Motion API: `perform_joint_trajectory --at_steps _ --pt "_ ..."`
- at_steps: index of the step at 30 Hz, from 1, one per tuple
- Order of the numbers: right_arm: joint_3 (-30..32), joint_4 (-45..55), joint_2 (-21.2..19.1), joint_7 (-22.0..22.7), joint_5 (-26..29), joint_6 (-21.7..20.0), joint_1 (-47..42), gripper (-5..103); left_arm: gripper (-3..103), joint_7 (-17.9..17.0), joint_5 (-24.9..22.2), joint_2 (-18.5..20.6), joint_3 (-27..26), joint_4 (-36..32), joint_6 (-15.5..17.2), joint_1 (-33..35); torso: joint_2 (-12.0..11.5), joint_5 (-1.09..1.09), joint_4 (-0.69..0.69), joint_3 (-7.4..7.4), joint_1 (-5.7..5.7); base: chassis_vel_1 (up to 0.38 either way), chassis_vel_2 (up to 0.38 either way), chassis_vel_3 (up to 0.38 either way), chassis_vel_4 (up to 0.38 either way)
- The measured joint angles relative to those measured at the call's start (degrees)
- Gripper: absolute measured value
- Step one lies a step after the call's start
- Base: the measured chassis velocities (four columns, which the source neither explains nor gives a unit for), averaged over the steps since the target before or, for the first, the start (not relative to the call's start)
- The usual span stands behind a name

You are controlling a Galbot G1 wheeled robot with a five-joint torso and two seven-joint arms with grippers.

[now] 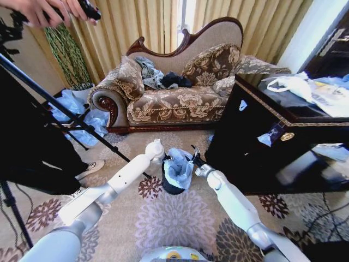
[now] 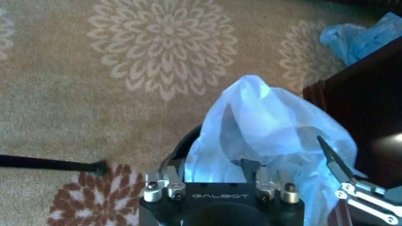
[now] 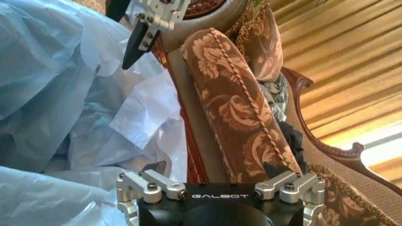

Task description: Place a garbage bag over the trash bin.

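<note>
Trash bin (image 1: 173, 185) stands on the floral carpet (image 1: 174, 218) between sofa (image 1: 174, 93) and black cabinet (image 1: 272, 142), garbage bag (image 1: 179, 166) bunched in its mouth and spilling over the rim. Left gripper (image 1: 165, 159) at the bin's left edge, jaws spread, fingers (image 2: 250, 165) against the plastic. Right gripper (image 1: 193, 157) at the right edge, also spread, probably touching the bag but nothing visibly pinched.
</note>
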Motion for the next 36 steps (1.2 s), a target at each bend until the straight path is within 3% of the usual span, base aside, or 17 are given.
perform_joint_trajectory --at_steps 3,7,12,15,18,22,36 --pt "0.0 0.1 -0.1 0.0 0.2 0.0 0.0 100 52 -0.8 -0.4 0.0 -0.3 -0.5 0.0 0.0 0.0 0.02 -0.01 0.00 0.00 0.000 0.000 0.000 0.000" --pt "0.1 0.1 -0.1 -0.1 0.2 0.0 -0.1 100 50 -0.9 -0.5 0.0 0.1 -0.3 -0.2 0.0 0.0 0.00 0.00 0.00 -0.01 0.000 0.000 0.000 0.000" --pt "0.1 0.1 -0.1 -0.1 0.2 0.0 -0.4 100 31 -0.1 -0.3 0.0 0.8 0.6 -1.2 0.1 0.0 0.01 0.00 0.00 0.00 0.000 0.000 0.000 0.000" --pt "0.2 0.1 -0.1 -0.1 0.2 0.1 -0.5 100 26 0.6 -0.1 0.3 1.2 0.9 -1.8 0.0 0.0 0.00 -0.01 0.00 0.00 0.000 0.000 0.000 0.000" --pt "0.2 0.1 -0.1 -0.1 0.2 0.2 -0.6 100 10 1.1 0.0 1.1 1.5 0.7 -2.2 0.0 0.0 0.00 0.00 0.00 -0.01 0.000 0.000 0.000 0.000" --pt "0.2 -0.4 0.0 -0.1 0.0 0.5 -0.6 100 1 1.2 -0.1 2.0 1.6 -0.1 -2.5 0.3 0.0 0.00 0.00 0.00 0.00 0.000 0.000 0.000 0.000" --pt "0.5 -4.3 3.1 0.4 -3.7 0.9 2.0 100 0 2.0 -0.3 5.1 -0.8 -3.4 -3.0 2.5 0.0 0.00 0.01 0.00 0.00 0.000 0.000 0.000 0.000"
